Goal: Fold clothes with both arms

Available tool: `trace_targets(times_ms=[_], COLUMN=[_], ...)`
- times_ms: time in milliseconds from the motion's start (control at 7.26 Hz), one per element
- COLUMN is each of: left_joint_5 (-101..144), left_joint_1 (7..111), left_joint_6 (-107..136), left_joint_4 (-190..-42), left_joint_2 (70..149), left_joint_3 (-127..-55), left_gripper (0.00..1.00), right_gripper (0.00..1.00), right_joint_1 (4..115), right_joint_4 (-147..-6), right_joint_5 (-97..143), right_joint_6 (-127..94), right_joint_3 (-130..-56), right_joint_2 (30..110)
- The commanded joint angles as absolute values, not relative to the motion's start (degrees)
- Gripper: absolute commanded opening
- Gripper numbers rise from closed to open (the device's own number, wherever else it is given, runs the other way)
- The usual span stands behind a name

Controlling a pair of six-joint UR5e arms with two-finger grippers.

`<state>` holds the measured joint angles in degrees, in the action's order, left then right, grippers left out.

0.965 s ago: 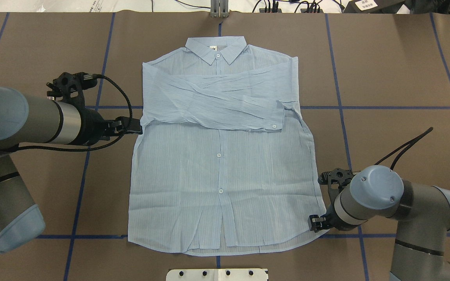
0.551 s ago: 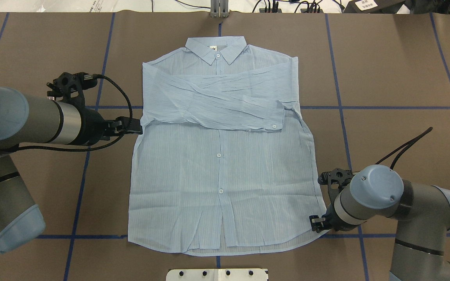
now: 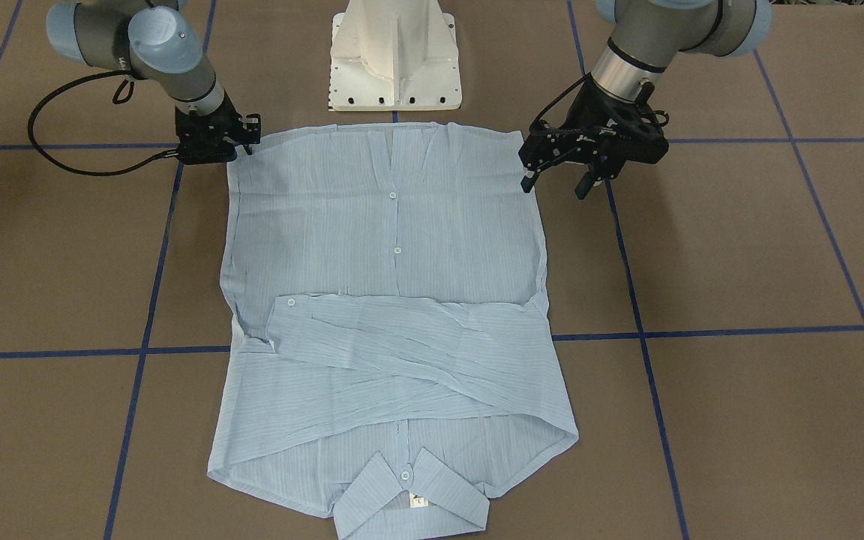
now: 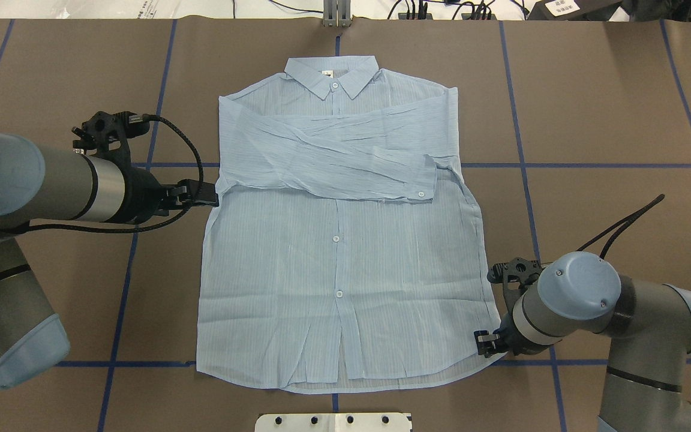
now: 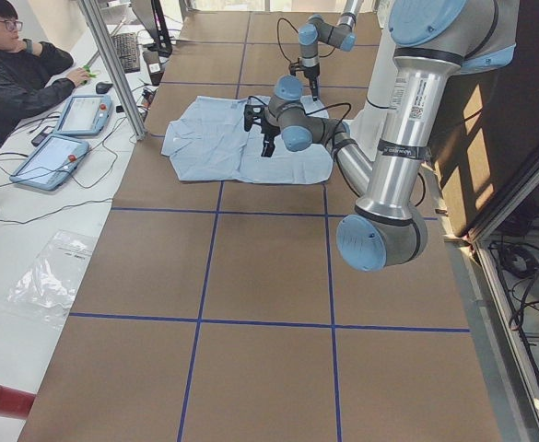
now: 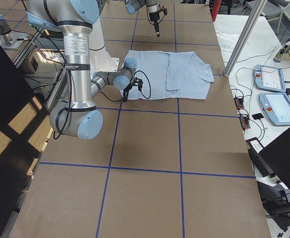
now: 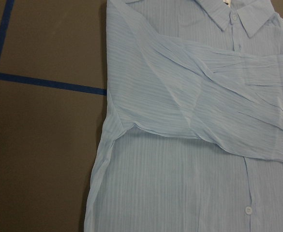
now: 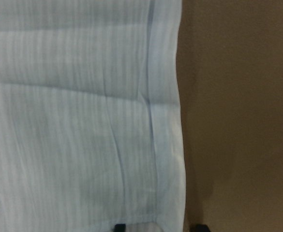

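Shirt (image 4: 333, 270) lies flat at the table's (image 4: 609, 108) middle. Its long axis runs from near edge to far edge, with the collar (image 4: 332, 75) toward the far edge and the hem toward my base. The sleeves are folded across the chest, one cuff (image 4: 420, 189) on top.

Left gripper (image 3: 554, 184) hangs just beside the shirt's left side seam, jaws spread, nothing in them. Right gripper (image 4: 482, 345) sits at the hem's right corner with fingertips (image 8: 119, 226) parted, one over cloth, one over bare table, not clamped.

Against a second ago the shirt is unchanged and the arms have barely shifted.

Around: white pedestal (image 3: 394, 60) at the near edge, blue tape lines (image 4: 591, 165), and an operator (image 5: 11, 64) with tablets (image 5: 52, 161) beyond the far edge.
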<state>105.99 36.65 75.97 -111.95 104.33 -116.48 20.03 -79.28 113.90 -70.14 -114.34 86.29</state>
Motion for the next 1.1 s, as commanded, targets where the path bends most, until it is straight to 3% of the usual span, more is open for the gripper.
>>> trace_targets(times_ms=[0,965], left_joint_5=[106.0,105.9], left_joint_1=[36.7,36.7], left_joint_6=[75.9,75.8], left_joint_4=[-112.0,-111.9], left_joint_2=[104.3,104.2], left_joint_3=[-116.4,-116.5], left_gripper=[1.00,1.00], right_gripper=[0.58,0.55], right_joint_1=[20.3,21.5], right_joint_4=[-79.4,-79.6], right_joint_5=[113.9,113.9], right_joint_6=[-70.1,-70.1], right_joint_3=[-114.3,-113.5], right_joint_2=[86.3,86.1])
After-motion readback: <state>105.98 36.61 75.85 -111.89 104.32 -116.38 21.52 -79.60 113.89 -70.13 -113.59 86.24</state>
